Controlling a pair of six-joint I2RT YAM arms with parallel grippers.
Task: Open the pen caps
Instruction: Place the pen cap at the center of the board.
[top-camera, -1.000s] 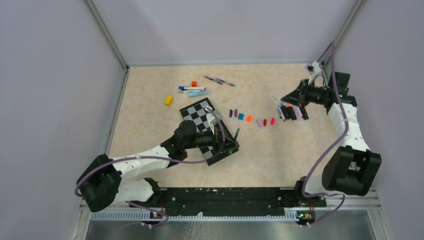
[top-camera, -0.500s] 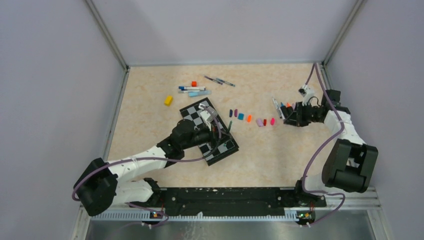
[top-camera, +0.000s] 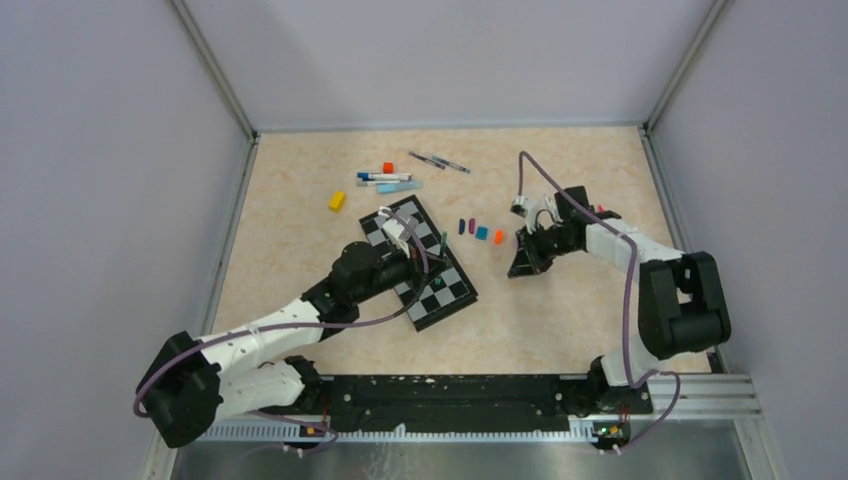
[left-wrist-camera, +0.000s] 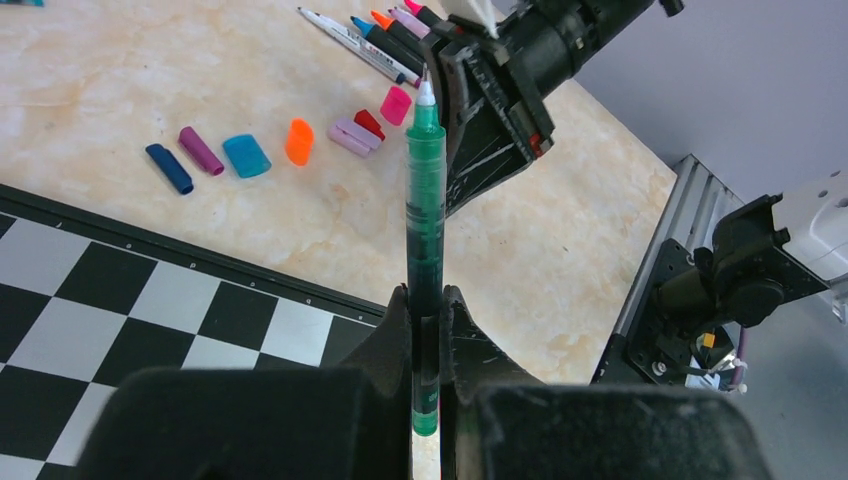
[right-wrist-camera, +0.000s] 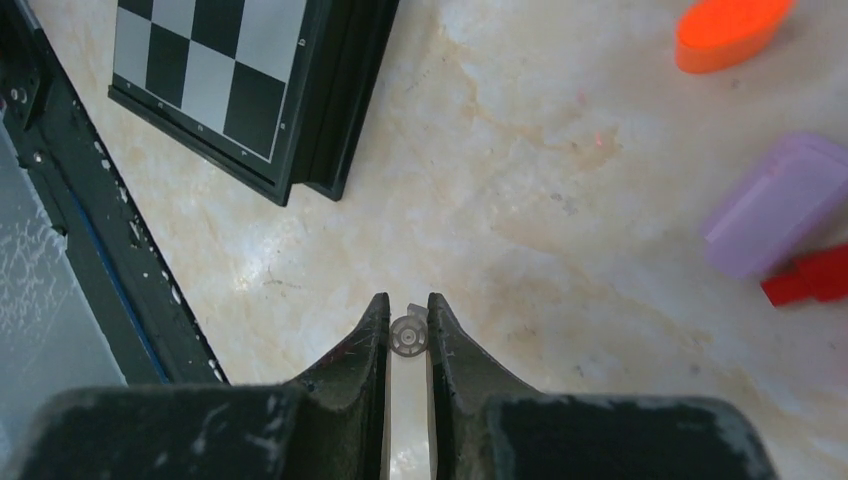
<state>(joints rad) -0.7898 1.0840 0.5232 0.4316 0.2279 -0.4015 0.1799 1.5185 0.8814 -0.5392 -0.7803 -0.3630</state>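
1. Pen caps (left-wrist-camera: 298, 141), small stubby plastic pieces of many colours, are laid loose in a row on the beige marbled surface (left-wrist-camera: 560, 270), beyond the black-and-white chequered board (left-wrist-camera: 150, 310).
2. A green uncapped pen (left-wrist-camera: 425, 230) is clenched in the left jaws.
3. A small translucent round piece (right-wrist-camera: 407, 336) is grasped by the right jaws.

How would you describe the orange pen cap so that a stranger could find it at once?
Seen from above, find the black-and-white chessboard in the middle of the table. Just to its right, the orange cap lies between the teal cap and the lilac cap. It is the only bright orange one among these stubby caps.
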